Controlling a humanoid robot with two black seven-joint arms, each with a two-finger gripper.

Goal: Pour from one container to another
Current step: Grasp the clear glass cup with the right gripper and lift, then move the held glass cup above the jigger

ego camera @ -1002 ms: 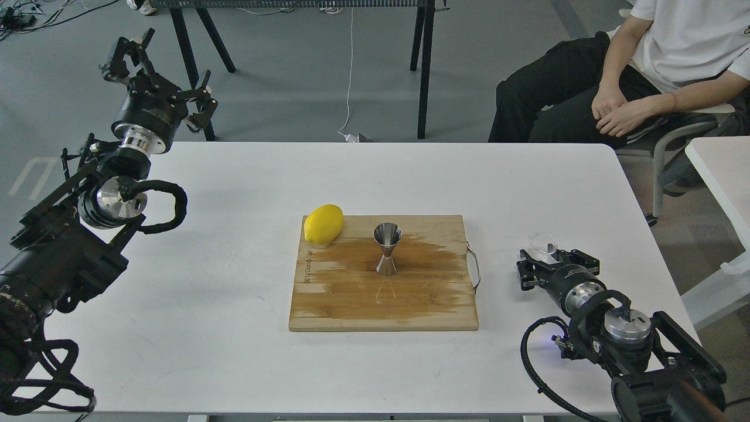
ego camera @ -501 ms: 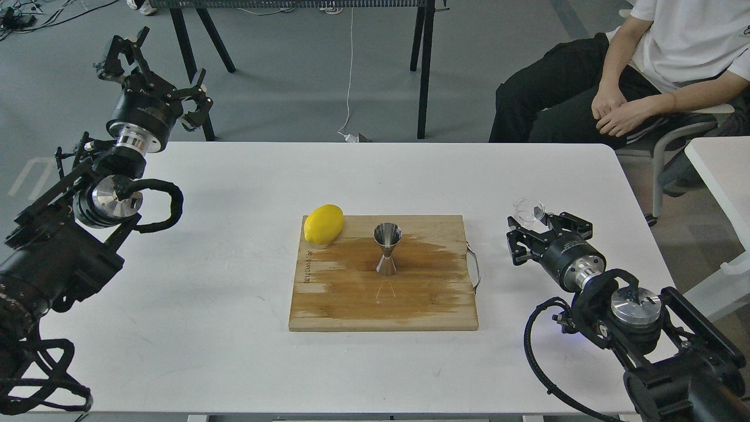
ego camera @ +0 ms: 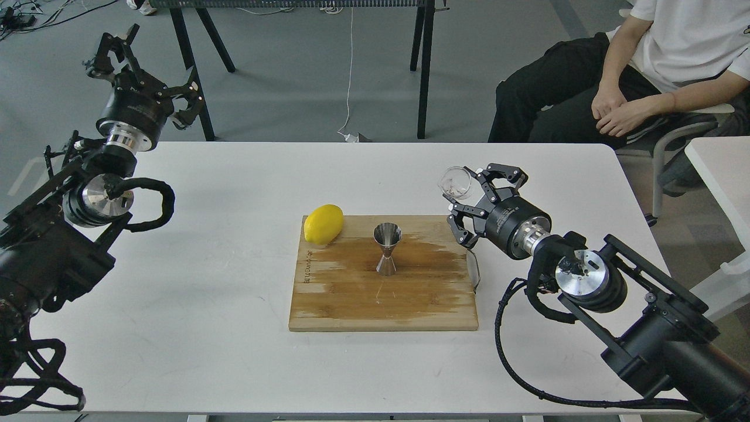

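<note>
My left gripper [ego camera: 137,67] hangs high past the far left table [ego camera: 205,305] corner, fingers spread wide, holding nothing, well apart from everything in play. Lemon [ego camera: 323,224] sits on the far left corner of the board [ego camera: 384,305]. Jigger [ego camera: 387,248] stands upright near the board's middle, mouth up, long axis vertical, on a dark wet-looking patch. Right of it, my right gripper [ego camera: 469,196] is raised over the board's far right corner, fingers closed round the cup [ego camera: 454,182], which is still about upright with its rim facing up. Contents of the cup: too clear to tell. Key relation: jigger lies left of and below the cup, a fair gap between them yet; right arm is plainly the nearer. Judgement: the cup's rim must travel left to sit above the jigger's small mouth before tipping; narrow target, spill onto the board likely if short.
</note>
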